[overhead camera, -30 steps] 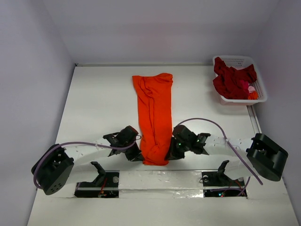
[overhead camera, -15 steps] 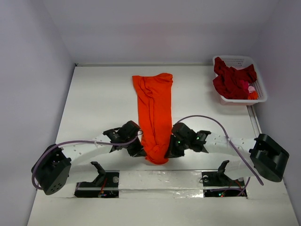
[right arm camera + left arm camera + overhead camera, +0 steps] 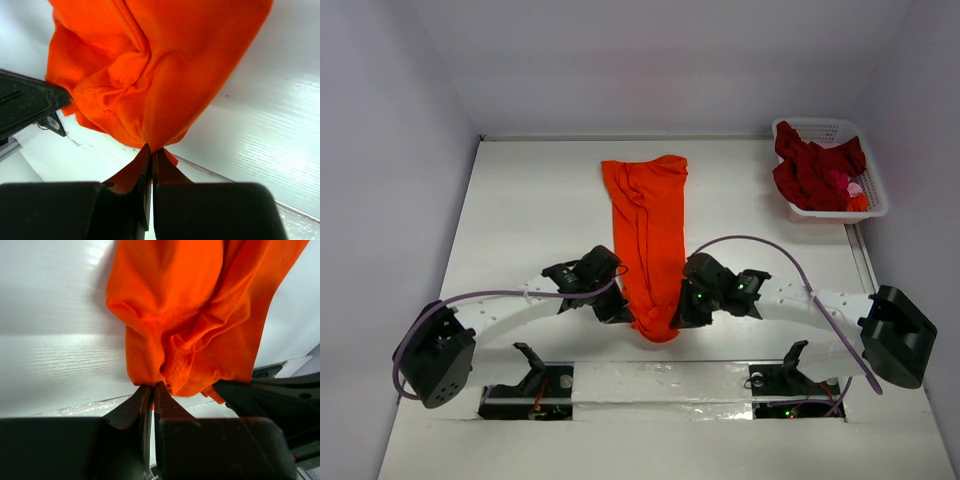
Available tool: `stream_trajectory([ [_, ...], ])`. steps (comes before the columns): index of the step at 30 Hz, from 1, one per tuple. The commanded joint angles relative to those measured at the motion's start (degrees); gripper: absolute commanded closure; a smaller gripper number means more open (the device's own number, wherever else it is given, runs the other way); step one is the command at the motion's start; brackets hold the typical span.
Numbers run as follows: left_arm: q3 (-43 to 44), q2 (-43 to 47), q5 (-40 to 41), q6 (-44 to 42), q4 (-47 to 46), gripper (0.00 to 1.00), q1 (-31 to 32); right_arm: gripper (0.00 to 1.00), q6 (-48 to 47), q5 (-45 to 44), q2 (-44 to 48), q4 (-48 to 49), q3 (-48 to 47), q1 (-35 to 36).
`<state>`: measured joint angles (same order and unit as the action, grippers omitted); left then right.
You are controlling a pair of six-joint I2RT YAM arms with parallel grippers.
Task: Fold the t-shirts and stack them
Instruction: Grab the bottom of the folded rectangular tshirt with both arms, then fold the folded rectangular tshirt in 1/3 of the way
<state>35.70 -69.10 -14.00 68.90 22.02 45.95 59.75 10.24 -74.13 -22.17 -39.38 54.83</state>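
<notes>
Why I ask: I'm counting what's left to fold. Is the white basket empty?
No, a heap of dark red shirts fills the white basket.

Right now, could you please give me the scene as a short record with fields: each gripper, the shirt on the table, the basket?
left gripper: shut on the near hem of the orange t-shirt
right gripper: shut on the same hem, other side
orange t-shirt: a long narrow strip on the white table, near end bunched between the grippers
white lattice basket: far right corner, holds crumpled dark red t-shirts
</notes>
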Motion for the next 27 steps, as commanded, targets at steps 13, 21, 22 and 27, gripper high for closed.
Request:
stream_trajectory([
  [13, 9.47, -4.64, 0.11, -10.10, 4.34, 1.00, -9.66, 1.00, -7.97, -0.84, -0.84, -5.42, -9.05, -8.41],
  [21, 13.51, -7.88, -0.33, -12.65, 5.14, 1.00, -12.29, 1.00, -12.63, -0.40, -3.91, -7.53, -13.62, -11.41],
  [22, 14.47, -8.33, -0.33, -13.26, 5.31, 1.00, -12.90, 1.00, -12.90, -0.48, -4.35, -7.71, -14.14, -11.41],
  [27, 17.38, -10.79, -0.50, -15.20, 6.28, 1.00, -14.23, 1.00, -14.92, -0.66, -6.47, -8.76, -17.75, -12.99],
])
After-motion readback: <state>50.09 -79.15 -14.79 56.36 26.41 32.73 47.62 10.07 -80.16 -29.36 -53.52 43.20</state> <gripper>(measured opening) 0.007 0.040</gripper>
